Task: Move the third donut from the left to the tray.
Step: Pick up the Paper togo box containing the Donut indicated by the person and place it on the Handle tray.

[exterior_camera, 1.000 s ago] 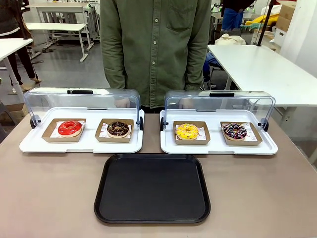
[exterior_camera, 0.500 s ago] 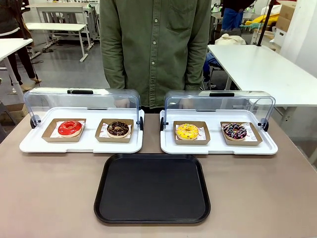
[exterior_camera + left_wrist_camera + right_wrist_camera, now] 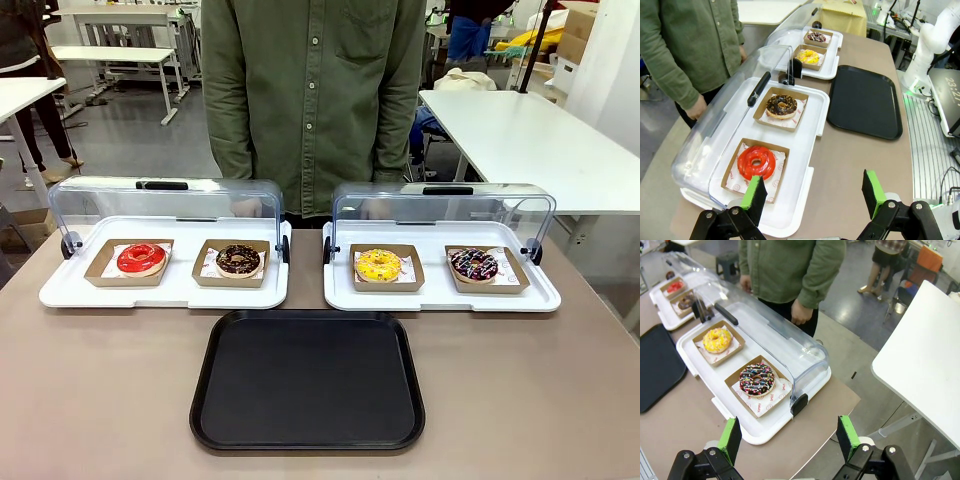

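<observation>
The third donut [image 3: 378,265], yellow-iced in a brown cardboard holder, sits on the left half of the right white tray [image 3: 440,298]; it also shows far off as the yellow donut [image 3: 809,55] and the yellow donut [image 3: 717,340]. The black tray [image 3: 308,380] lies bare at the table's near middle, also seen as the tray [image 3: 865,100] and the tray [image 3: 657,367]. My left gripper [image 3: 814,192] is open, hovering off the left end of the table near the red donut [image 3: 756,162]. My right gripper [image 3: 789,440] is open beyond the right end, near the sprinkled chocolate donut [image 3: 757,379].
Two white trays have clear lids [image 3: 165,198] swung open at the back. The left white tray [image 3: 160,290] holds the red donut [image 3: 141,258] and a chocolate donut [image 3: 238,260]. A person in a green shirt [image 3: 315,90] stands at the far edge, hands behind the lids.
</observation>
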Action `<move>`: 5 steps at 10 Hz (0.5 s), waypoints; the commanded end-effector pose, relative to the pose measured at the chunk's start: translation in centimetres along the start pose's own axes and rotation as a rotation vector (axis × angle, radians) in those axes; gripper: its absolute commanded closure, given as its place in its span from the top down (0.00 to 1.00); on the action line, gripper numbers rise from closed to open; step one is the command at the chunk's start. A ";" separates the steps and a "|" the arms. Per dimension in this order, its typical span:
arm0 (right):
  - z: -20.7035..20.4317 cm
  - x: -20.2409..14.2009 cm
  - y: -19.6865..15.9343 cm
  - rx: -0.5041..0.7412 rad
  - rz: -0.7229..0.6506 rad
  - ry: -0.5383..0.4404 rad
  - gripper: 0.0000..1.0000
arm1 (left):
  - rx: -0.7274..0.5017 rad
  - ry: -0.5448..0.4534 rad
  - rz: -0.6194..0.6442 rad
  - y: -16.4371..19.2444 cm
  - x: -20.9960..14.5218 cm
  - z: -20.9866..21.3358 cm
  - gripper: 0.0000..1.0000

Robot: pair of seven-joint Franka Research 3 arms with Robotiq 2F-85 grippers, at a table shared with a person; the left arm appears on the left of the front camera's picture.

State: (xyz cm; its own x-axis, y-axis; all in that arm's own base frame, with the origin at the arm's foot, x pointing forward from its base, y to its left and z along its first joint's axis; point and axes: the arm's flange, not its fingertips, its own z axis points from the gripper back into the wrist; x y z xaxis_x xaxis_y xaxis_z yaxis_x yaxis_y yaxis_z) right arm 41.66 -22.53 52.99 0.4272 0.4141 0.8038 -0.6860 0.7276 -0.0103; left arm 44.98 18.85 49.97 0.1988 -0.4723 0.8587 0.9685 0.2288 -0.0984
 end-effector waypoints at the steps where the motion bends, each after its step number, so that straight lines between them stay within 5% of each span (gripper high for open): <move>1: -0.2 0.0 -0.2 0.001 0.022 -0.033 1.00 | 0.001 -0.001 -0.002 0.0 0.0 0.1 1.00; 5: -0.2 0.0 -0.2 0.001 0.022 -0.033 1.00 | 0.001 -0.001 -0.002 0.0 0.0 0.1 1.00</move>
State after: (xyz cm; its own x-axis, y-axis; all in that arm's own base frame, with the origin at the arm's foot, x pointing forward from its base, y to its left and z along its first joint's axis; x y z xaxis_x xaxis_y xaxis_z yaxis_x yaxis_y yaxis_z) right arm 41.66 -22.53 52.99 0.4271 0.4141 0.8038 -0.6860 0.7275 -0.0103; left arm 44.98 18.85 49.97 0.1988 -0.4723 0.8587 0.9685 0.2288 -0.0984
